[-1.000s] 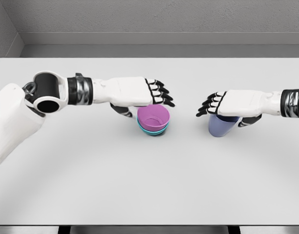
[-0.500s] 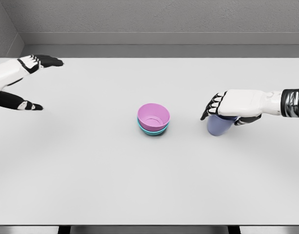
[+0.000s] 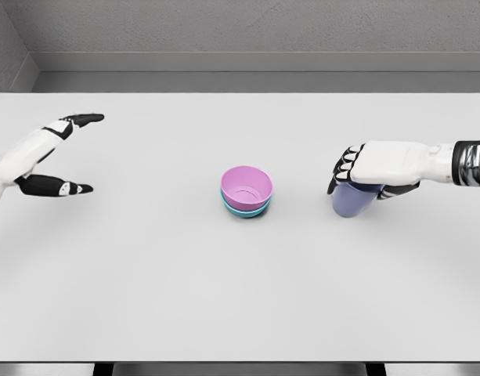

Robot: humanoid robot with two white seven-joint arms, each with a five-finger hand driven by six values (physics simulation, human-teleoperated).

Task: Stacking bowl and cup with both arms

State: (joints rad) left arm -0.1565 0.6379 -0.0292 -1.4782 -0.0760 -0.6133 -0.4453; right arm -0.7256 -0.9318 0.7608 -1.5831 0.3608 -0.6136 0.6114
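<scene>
A pink bowl (image 3: 246, 186) sits nested in a teal bowl (image 3: 243, 210) at the middle of the white table (image 3: 224, 298). To the right stands a blue-violet cup (image 3: 351, 202). My right hand (image 3: 363, 174) lies over the cup's top, its fingers curled down around it. My left hand (image 3: 55, 153) is far off at the left edge, fingers spread wide and holding nothing, well apart from the bowls.
Grey walls rise behind the table's far edge (image 3: 240, 94). The table's front edge (image 3: 240, 362) runs along the bottom of the view.
My left hand let go of the stacked bowls and swung back to the far left, then shifted slightly inward. The right hand's fingers closed further around the cup.
</scene>
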